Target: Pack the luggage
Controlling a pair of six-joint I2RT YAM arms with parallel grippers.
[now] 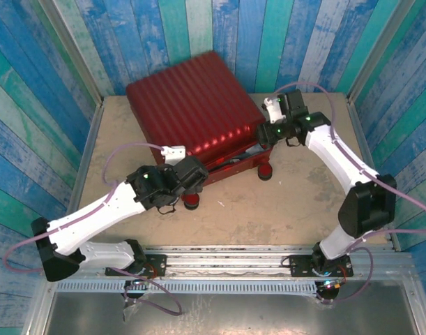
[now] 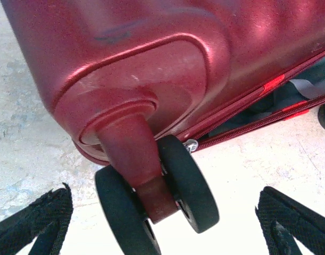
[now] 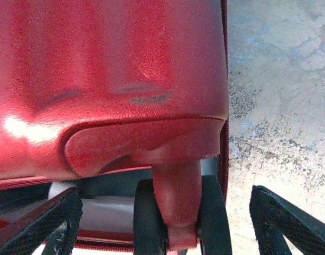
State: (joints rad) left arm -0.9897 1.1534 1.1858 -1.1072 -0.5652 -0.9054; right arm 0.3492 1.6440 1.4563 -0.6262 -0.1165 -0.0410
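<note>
A: Near edge first. Where do the 2 arms stand?
B: Both bases are bolted at the near rail. The left arm reaches forward and to the right. The left gripper [image 1: 193, 183] is raised at the near-left corner of the luggage [image 1: 192, 105], fingers apart.
A: Anything between them?
B: Left wrist view: a twin black caster [image 2: 186, 183] on its red fork hangs between the 2 black fingers [image 2: 40, 223]. There is a clear gap on each side and no contact seen.
A: Right side?
B: The right arm bends in from the right. The right gripper [image 1: 263, 137] is at the luggage's right edge, near the near-right corner. Right wrist view: its fingers [image 3: 290, 223] are spread wide with a second caster [image 3: 213, 212] between them. Neither finger touches it, as far as I can tell.
A: Position of the luggage?
B: It is a dark-red ribbed hard-shell suitcase lying flat on the beige table [image 1: 289, 209], from centre to far side, wheel end toward the arms. From above, 2 wheels show at its near edge.
A: Lid?
B: The upper shell lies over the lower one but is not fully closed. A narrow gap runs along the zip line, with pale grey lining [image 2: 306, 87] visible inside.
A: Beyond that?
B: Blue and teal plank walls [image 1: 268, 35] enclose the table's far and side edges.
</note>
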